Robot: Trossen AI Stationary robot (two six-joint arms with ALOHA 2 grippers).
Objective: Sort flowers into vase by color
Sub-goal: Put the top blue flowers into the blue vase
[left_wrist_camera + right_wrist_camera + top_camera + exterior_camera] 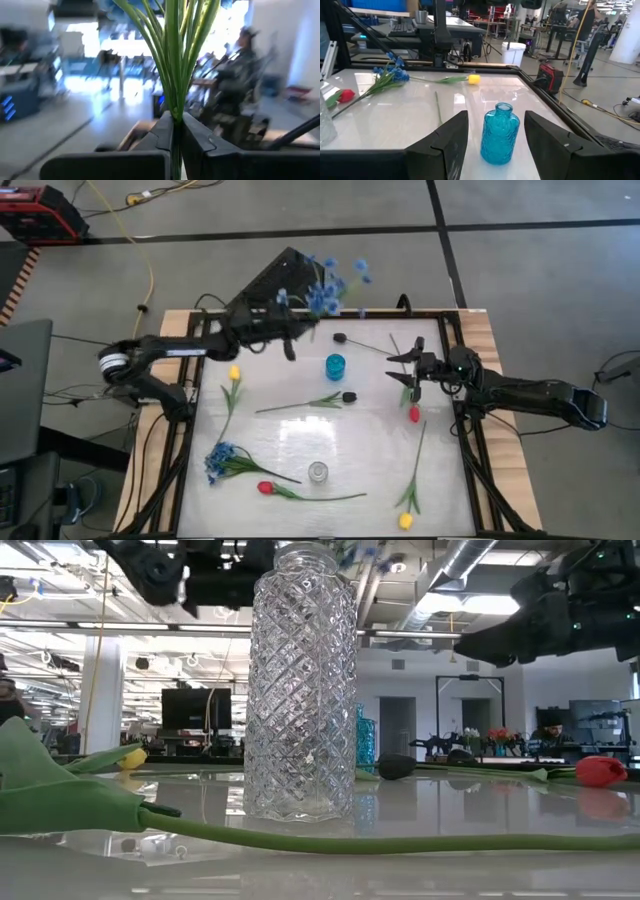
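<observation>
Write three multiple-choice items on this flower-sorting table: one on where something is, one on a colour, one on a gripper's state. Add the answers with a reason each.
1. Where is the small blue glass vase?
A. Near the middle of the white table top, between the two arms
B. On the floor beyond the table
C. Held in the right gripper

2. What colour are the blossoms on the spray of flowers that the left gripper holds up?
A. Red
B. Yellow
C. Blue

3. How does the right gripper stand?
A. Shut on a tulip
B. Open, holding nothing
C. Shut on the vase

Answers:
1. A; the high view shows it standing between the arms.
2. C; blue blossoms top the green stems clamped between the left fingers.
3. B; the right wrist view shows the fingers spread with the vase beyond them.
</observation>
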